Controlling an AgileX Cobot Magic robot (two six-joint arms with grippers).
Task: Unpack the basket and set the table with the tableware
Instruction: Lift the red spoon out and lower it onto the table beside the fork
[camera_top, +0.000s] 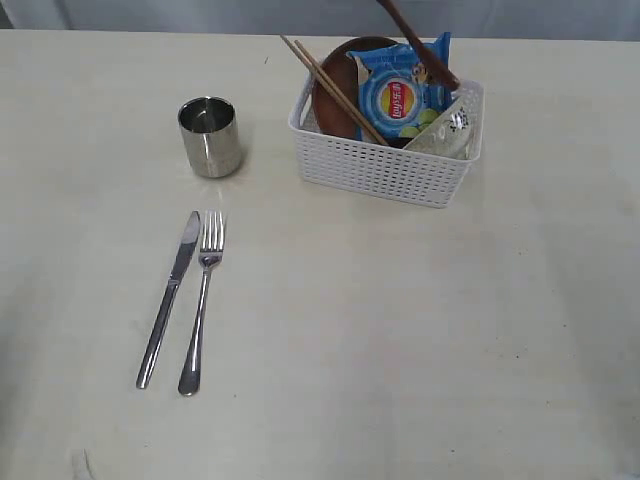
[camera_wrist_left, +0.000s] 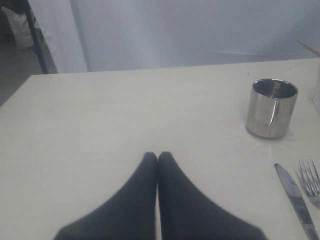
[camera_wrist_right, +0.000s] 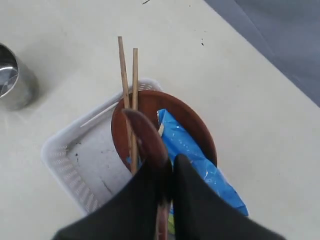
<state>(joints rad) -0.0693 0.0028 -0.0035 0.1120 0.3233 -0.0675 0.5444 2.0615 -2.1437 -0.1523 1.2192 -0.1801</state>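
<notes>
So where we're at: the steel cup (camera_top: 210, 135) stands upright on the wide pale cream table (camera_top: 450, 330), and the steel knife (camera_top: 169, 295) and steel fork (camera_top: 201, 300) lie side by side in front of it, close but not touching, handles pointing the same way. That reads to us as one place setting started on the left, well apart from the white perforated plastic basket (camera_top: 380, 175).

Our right gripper (camera_wrist_right: 167, 175) is clamped on the handle of the reddish-brown wooden spoon (camera_top: 425, 50). Its wrist camera looks steeply down into the basket with the spoon's bowl end sticking out past the fingertips. In the exterior view the spoon slants up out of the basket and off the top edge, and the gripper itself is out of that shot. We can't tell if the spoon's lower end is clear of the blue chip bag (camera_top: 400, 100) yet.

Left in the basket:
- wooden chopsticks (camera_top: 330, 88) leaning over the rim
- round brown plate (camera_top: 325, 110) standing on edge
- clear, whitish plastic packet leaning in the corner

Our left gripper (camera_wrist_left: 158, 159) is pinched closed on nothing, held well above bare table, pointing past the cup. Looks parked out of the way to us.
</notes>
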